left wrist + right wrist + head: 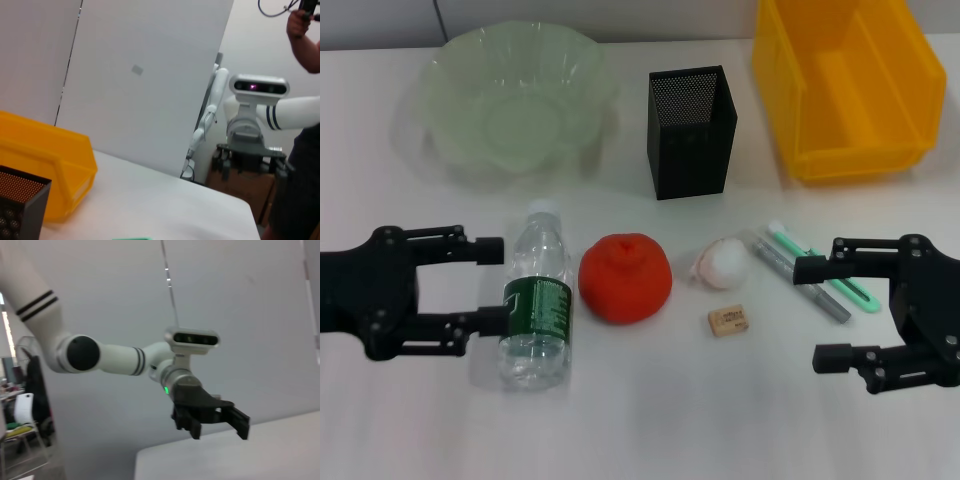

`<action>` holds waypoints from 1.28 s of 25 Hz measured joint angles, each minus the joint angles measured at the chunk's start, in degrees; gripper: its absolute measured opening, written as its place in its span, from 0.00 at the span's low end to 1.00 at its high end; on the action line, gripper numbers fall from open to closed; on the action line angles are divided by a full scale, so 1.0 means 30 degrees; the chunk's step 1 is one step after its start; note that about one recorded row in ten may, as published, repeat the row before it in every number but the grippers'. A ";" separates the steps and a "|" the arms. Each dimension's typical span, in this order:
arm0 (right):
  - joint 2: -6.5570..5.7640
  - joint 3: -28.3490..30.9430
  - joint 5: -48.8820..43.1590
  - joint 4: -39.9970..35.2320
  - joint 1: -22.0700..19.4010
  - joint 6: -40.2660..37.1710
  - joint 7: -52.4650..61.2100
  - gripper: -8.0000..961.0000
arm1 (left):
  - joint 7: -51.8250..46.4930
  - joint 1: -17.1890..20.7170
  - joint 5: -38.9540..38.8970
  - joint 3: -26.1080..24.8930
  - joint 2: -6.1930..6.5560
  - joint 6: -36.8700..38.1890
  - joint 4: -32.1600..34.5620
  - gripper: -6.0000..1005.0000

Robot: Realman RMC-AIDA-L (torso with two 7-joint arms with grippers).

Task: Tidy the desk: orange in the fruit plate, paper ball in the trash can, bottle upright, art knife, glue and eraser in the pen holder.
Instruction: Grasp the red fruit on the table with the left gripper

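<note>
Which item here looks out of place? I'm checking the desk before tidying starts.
The bottle lies on its side, not upright, on the table, lower than the open left end effector's fingers. The orange sits loose on the table, outside the fruit plate.

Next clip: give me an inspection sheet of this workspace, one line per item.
Surface: white table.
Job's things: bottle lying; orange, paper ball, eraser on table; fruit plate, pen holder, trash can hold nothing.
Clutter: grey pen, green tool.
Grippers: left end effector open, empty above the table; right end effector open.
Cables: nothing seen on table.
Surroundings: second robot, person.
</note>
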 joint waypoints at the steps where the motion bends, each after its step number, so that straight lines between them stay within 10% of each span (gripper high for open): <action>1: 0.0013 0.0070 0.0000 -0.0001 -0.0055 0.0148 0.0002 0.79 | -0.0162 -0.0089 -0.0015 -0.0005 -0.0052 -0.0027 0.0000 0.77; 13: 0.0116 0.0981 0.0016 0.0902 -0.1552 0.2124 -0.0141 0.79 | -0.1519 -0.4103 0.3795 0.0358 -0.1593 -0.3399 -0.0508 0.77; 32: 0.0328 0.1298 -0.0020 0.1569 -0.2557 0.2114 -0.0187 0.79 | -0.2079 -0.5325 0.3084 0.7020 -0.1781 -1.2153 -0.2183 0.76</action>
